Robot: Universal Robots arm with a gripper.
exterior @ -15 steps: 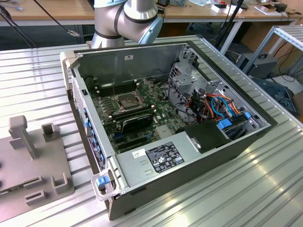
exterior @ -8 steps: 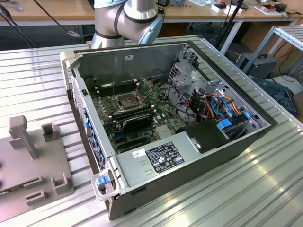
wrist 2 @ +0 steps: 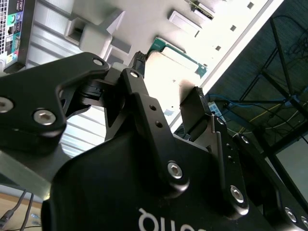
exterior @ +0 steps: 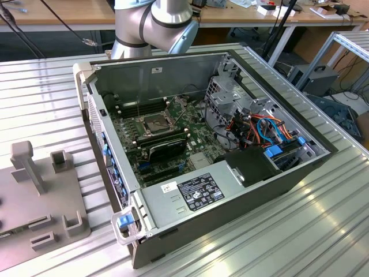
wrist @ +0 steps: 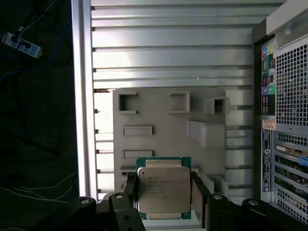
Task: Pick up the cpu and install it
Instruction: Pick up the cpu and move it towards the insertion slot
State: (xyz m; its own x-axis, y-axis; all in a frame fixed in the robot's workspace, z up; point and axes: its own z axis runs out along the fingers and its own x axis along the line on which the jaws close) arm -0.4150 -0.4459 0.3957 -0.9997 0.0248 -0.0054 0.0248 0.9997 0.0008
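My gripper (wrist: 162,204) is clamped on the cpu (wrist: 163,188), with the fingers (wrist: 198,195) pinching two opposite edges. It's up in the air over the grey fixture plate (wrist: 159,115) on the tabletop (wrist: 168,43), next to the open pc case (wrist: 288,120). I'd guess it's a light, stiff little slab with a slick lid and a fragile underside, so the edges are the right place to hold it. Its near edge is hidden behind my gripper, and I can't tell how much pad actually bites.
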